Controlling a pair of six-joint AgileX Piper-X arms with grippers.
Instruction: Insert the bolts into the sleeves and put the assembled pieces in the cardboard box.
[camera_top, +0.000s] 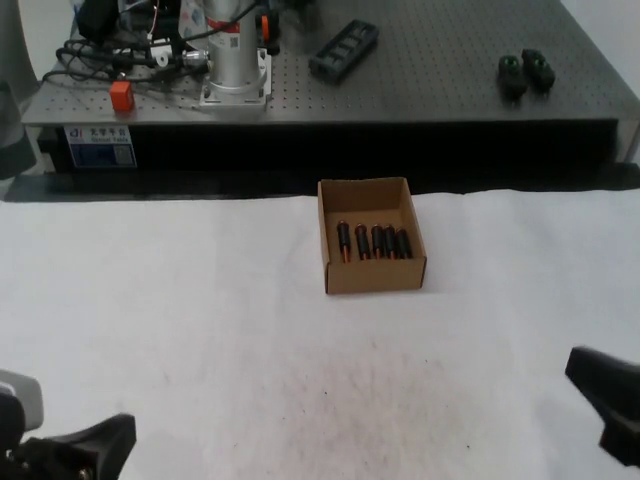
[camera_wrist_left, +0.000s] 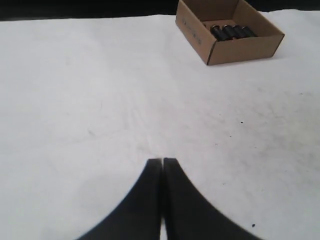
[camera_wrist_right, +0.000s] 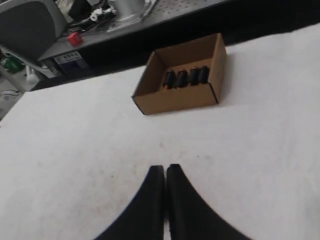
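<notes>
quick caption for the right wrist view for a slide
Right gripper shut over the white sheet, facing the open cardboard box that holds a row of dark assembled pieces.

We note a white sheet (camera_top: 200, 330) covering the bench; behind it a perforated metal breadboard (camera_top: 440, 60) carries a silver post (camera_top: 235, 55), tangled cables (camera_top: 95, 55), a red block (camera_top: 121, 95) and a black tray (camera_top: 343, 48).

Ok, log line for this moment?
left gripper shut, empty | right gripper shut, empty | assembled pieces in cardboard box
</notes>
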